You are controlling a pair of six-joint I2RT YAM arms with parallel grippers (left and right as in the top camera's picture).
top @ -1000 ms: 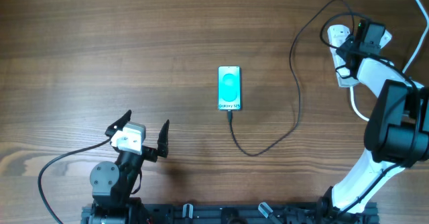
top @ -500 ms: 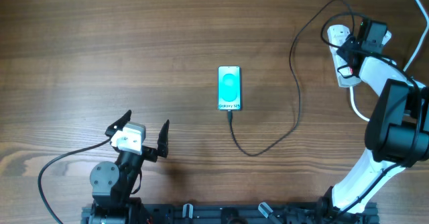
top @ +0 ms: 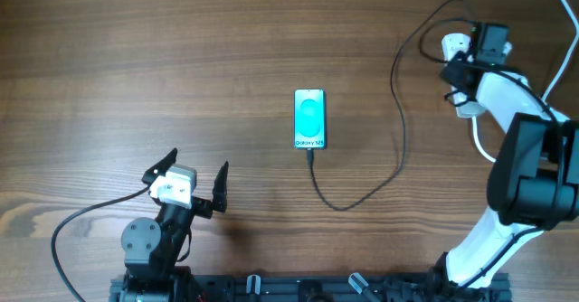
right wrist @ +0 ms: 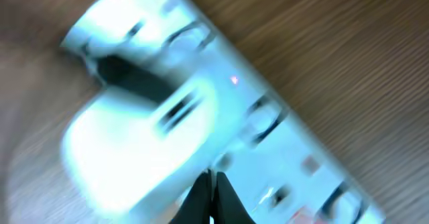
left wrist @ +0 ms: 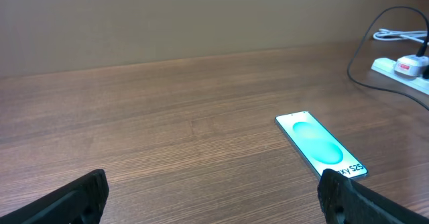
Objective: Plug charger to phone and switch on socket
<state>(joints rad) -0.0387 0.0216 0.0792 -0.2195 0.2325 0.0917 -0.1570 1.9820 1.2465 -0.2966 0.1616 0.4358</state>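
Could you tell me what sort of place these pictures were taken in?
Probably a robotics lab workbench: a wooden table with the left arm and right arm mounted at one edge, and a phone, its charger and a socket laid out.

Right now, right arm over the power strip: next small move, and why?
Probably move the right gripper clear of the socket and open it: the socket's light already shows red, the charger already meets the phone's bottom edge, and its shut jaws hang just over the socket. Blur hides the switch's exact spot.

The phone (left wrist: pixel 320 144) lies flat on the table (left wrist: pixel 167 117), socket (left wrist: pixel 402 66) beyond.
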